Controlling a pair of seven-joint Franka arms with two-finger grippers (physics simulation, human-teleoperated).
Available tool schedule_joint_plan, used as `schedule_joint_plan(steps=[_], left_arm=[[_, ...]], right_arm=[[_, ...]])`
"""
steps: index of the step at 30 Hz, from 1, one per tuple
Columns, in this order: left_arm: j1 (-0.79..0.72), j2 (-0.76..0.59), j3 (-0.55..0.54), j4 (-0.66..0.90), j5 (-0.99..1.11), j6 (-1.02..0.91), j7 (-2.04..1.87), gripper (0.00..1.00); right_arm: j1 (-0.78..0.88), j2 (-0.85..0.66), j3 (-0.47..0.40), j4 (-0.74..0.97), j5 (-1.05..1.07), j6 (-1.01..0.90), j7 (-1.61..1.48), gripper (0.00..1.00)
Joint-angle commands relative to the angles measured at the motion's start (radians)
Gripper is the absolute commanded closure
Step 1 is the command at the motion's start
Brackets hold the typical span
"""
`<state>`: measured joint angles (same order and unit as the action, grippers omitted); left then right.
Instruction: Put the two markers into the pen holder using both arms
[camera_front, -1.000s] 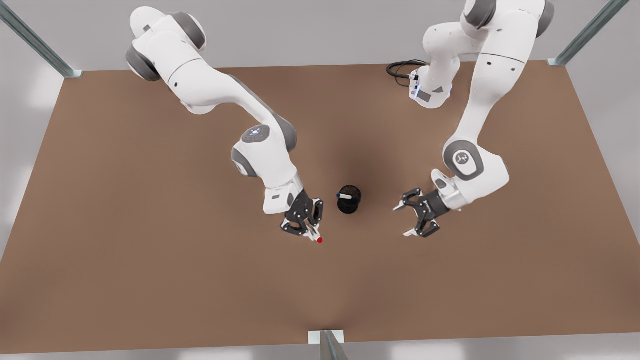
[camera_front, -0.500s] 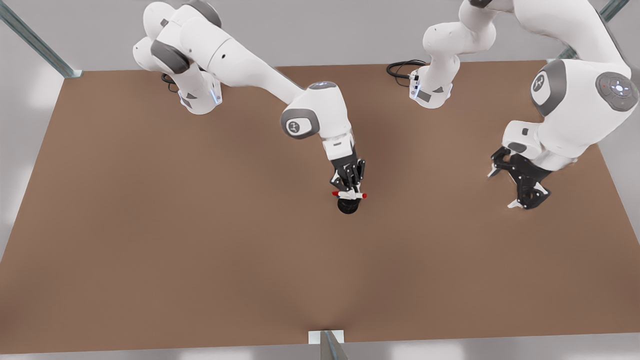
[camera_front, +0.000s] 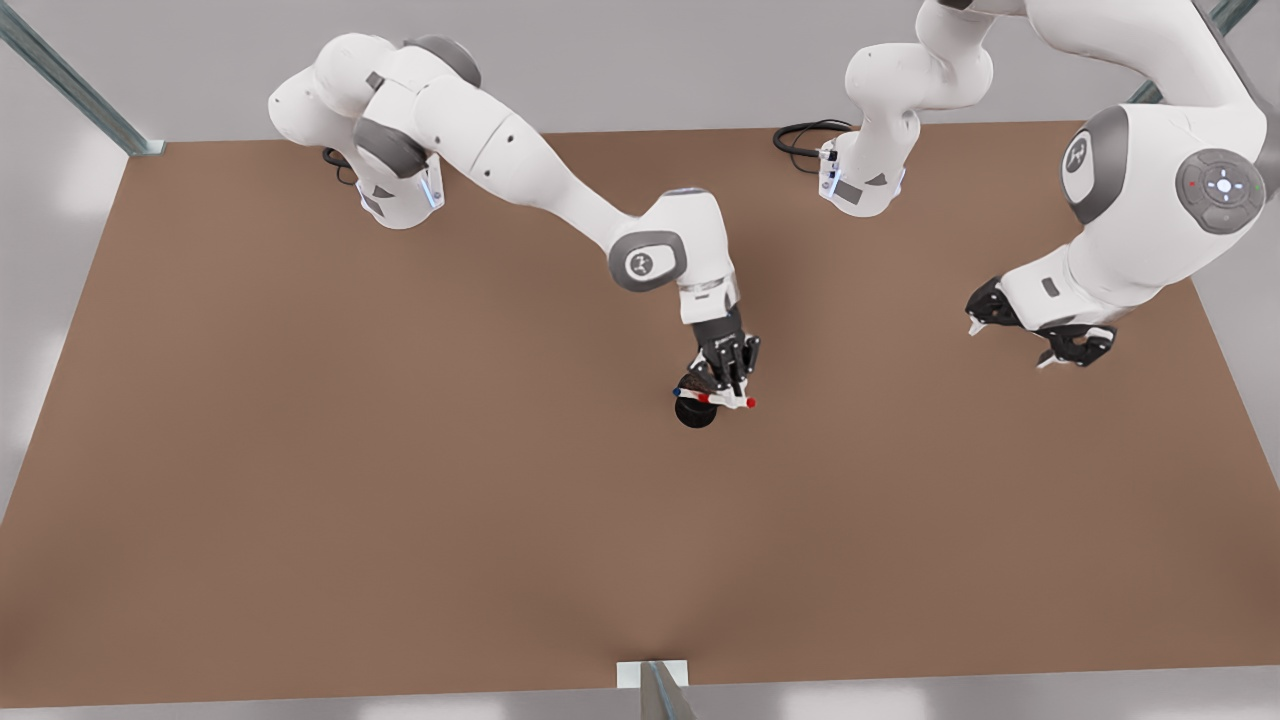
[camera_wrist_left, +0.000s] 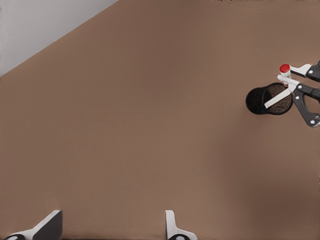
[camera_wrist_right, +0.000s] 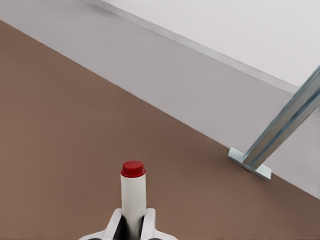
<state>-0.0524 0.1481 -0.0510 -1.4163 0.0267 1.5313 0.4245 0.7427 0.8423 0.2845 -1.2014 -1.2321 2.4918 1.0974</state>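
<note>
The black mesh pen holder (camera_front: 690, 412) stands mid-table with the blue-capped marker (camera_front: 680, 392) leaning inside it. My right gripper (camera_front: 738, 392) hovers just above the holder's rim, shut on the red marker (camera_front: 728, 400), which lies nearly level and pokes past the holder toward the front view's right. The right wrist view has the red marker (camera_wrist_right: 133, 192) pinched in my right gripper (camera_wrist_right: 133, 222). From the left wrist view, the holder (camera_wrist_left: 256, 101) and the red cap (camera_wrist_left: 284, 68) sit far off. My left gripper (camera_front: 1010, 345) waits open at the front view's right, its fingertips (camera_wrist_left: 172, 227) wide apart.
Both arm bases stand at the back edge, with a black cable (camera_front: 800, 138) beside one. Metal frame posts (camera_wrist_right: 280, 135) rise at the table corners, and another post (camera_front: 655, 685) stands at the front edge. Brown tabletop (camera_front: 400, 500) spreads all around the holder.
My right gripper carried the red marker from the table to above the holder, then shifted slightly toward the front view's right. My left arm pulled away to the front view's right and turned.
</note>
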Motion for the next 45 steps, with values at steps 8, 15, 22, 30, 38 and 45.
schedule_joint_plan(steps=[8, 15, 22, 30, 38, 45], left_arm=[[0.002, 0.013, 0.0, 0.0, 0.001, -0.011, -0.547, 0.0], [0.002, 0.019, -0.001, 0.0, -0.001, -0.01, -0.547, 0.0], [0.0, 0.024, -0.001, 0.0, -0.002, -0.01, -0.549, 0.0], [-0.001, 0.022, -0.001, 0.0, -0.001, -0.01, -0.55, 0.0], [-0.058, 0.013, -0.043, 0.016, 0.001, -0.019, -0.63, 0.0], [-0.052, 0.034, -0.038, 0.019, 0.005, -0.008, -0.629, 0.0]], right_arm=[[0.052, 0.054, -0.03, -0.012, -0.191, -0.048, 0.585, 0.79], [0.056, 0.078, -0.03, -0.015, -0.253, -0.063, 0.63, 0.79], [0.069, 0.074, -0.03, -0.09, -0.282, -0.085, 0.659, 0.12], [0.055, 0.017, -0.015, -0.086, -0.137, -0.09, 0.579, 0.0], [-0.248, -0.42, 0.03, -0.07, 0.925, -0.631, -0.204, 0.0], [-0.649, -0.69, -0.196, -0.188, 1.211, -0.938, -0.981, 0.0]])
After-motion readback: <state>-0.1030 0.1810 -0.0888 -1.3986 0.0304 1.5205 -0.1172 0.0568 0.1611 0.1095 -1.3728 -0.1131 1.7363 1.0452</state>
